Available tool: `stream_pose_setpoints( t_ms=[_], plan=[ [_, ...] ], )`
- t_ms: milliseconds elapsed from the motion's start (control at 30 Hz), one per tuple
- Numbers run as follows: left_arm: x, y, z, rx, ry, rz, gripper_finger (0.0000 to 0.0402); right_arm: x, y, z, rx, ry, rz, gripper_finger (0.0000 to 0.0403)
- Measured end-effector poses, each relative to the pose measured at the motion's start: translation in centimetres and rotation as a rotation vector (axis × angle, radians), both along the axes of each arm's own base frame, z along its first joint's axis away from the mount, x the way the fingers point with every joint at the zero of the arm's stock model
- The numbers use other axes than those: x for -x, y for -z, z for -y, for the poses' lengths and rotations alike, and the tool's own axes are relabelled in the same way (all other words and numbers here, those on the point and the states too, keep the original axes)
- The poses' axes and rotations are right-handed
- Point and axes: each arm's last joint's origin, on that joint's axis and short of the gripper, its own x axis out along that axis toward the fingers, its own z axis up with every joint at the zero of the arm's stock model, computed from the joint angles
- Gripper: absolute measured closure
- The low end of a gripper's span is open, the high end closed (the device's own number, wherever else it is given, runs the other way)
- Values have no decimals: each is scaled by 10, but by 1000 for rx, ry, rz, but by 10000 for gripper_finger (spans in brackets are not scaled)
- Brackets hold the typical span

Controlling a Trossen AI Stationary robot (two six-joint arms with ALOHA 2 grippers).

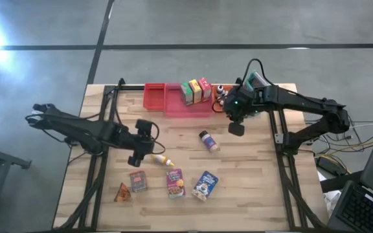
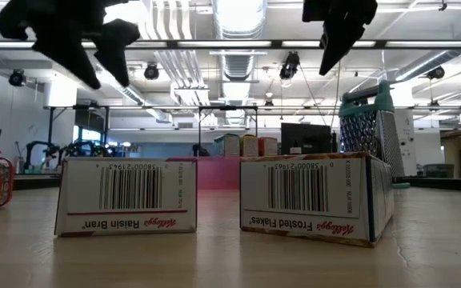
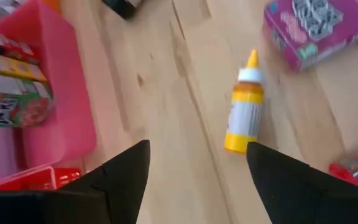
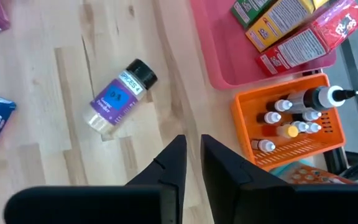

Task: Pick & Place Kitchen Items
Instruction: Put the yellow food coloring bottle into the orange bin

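1. While the right claw [image 1: 236,128] is hanging almost closed and empty near the table's far edge, beside the pink bin [image 1: 190,105], the left claw [image 1: 142,153] is standing open over mid-table.
2. Just beside the left claw, toward the near edge, the mustard bottle [image 1: 161,159] is lying flat, its long axis running along the table's length, so the left arm is nearer.
3. It is showing a yellow body, white collar and pointed tip.

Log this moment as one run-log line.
left tool: open above mustard bottle | right tool: empty, near orange bin | spice jar: lying on table
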Motion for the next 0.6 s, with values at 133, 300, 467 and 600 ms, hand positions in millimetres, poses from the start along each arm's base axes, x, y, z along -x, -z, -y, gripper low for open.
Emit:
stream_pose_setpoints(
  t_ms=[133,300,467,600],
  plan=[
    [-8,12,2,0,7,-42,129,-1,0,0,0,1,1,343],
    [-29,35,5,-54,59,-167,129,-2,1,1,0,1,1,329],
    [-56,59,11,-91,99,-286,129,-2,1,1,-9,20,7,318],
    [-75,72,17,-58,127,-343,129,-3,1,1,-9,20,6,311]
  ],
)
